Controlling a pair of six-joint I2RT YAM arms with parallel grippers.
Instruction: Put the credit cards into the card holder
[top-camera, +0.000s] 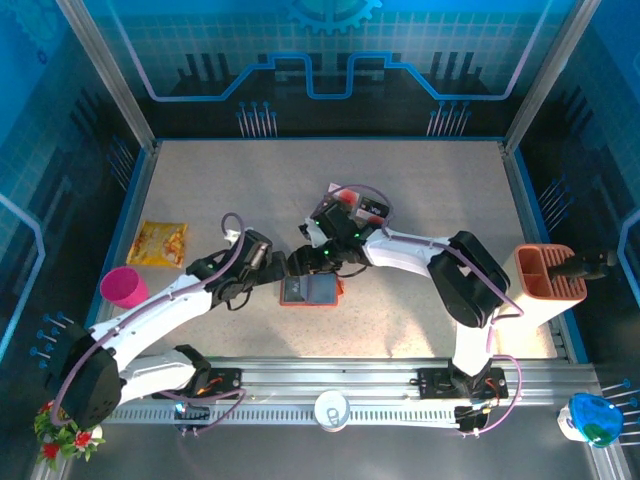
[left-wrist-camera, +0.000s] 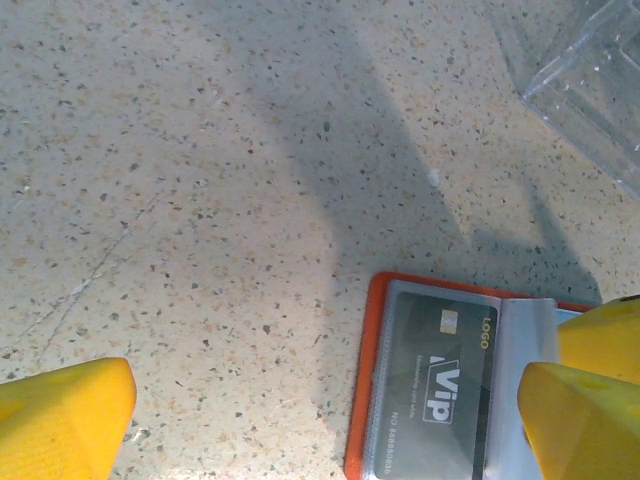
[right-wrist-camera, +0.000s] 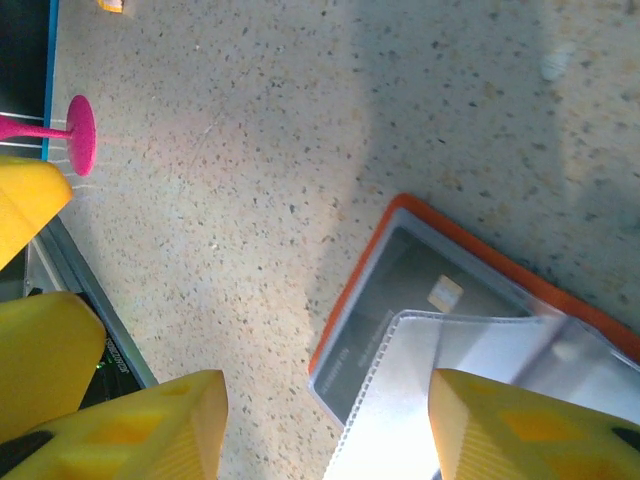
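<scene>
the card holder (top-camera: 312, 291) lies open near the middle of the table (top-camera: 450, 200), slightly toward its near edge, with one dark card (left-wrist-camera: 440, 385) in a clear pocket. the left gripper (left-wrist-camera: 325, 400) stands wide and the right gripper (right-wrist-camera: 330, 400) part open, both holding nothing. i think the loose clear page (right-wrist-camera: 470, 345) between the right jaws may flop over the pockets, or a finger may shove the holder aside. on the card i read "vip" and "logo".

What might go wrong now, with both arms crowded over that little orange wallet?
1. The left tool and right tool hang close together over the open card holder, so they might bump each other.
2. The clear sleeve looks lifted off its page; a tool could snag it, or drag the holder along.
</scene>
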